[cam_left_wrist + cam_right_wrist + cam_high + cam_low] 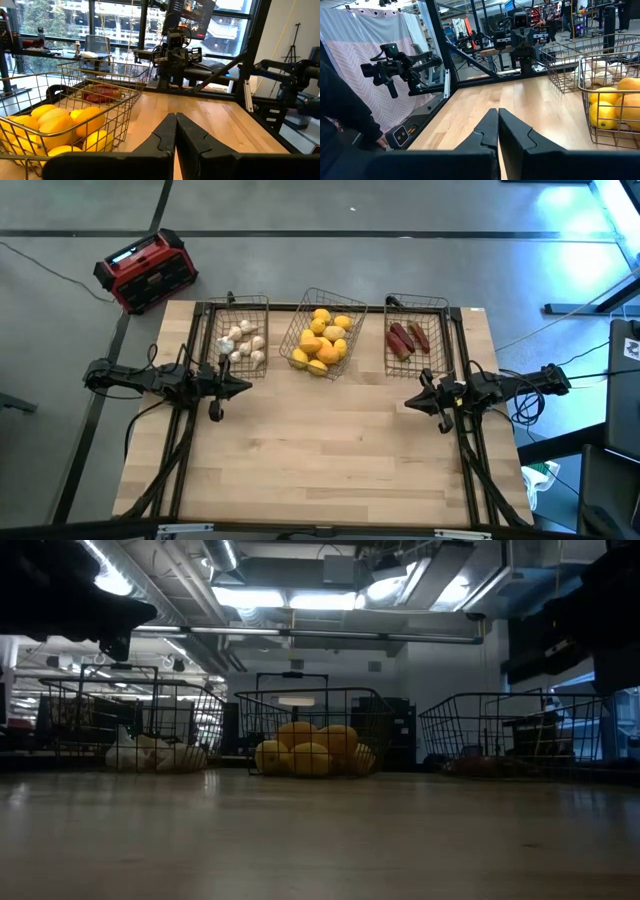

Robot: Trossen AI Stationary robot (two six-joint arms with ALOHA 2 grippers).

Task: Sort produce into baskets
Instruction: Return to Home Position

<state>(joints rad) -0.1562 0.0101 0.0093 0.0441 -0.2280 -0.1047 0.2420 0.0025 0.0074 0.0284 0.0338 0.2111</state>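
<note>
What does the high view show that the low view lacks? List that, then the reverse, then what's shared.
Only the high view: the red-and-black box, the shut left hand and right hand, and, clearly, the dark red pieces in the right basket. Only the low view: ceiling lights. Both: yellow fruit in the middle basket, white bulbs in the left basket.

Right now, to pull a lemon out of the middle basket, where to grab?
Probably a top-layer lemon, across its short axis, with the tool descending from straight above. The middle basket has mesh walls that block side approaches, and only its top is open.
</note>
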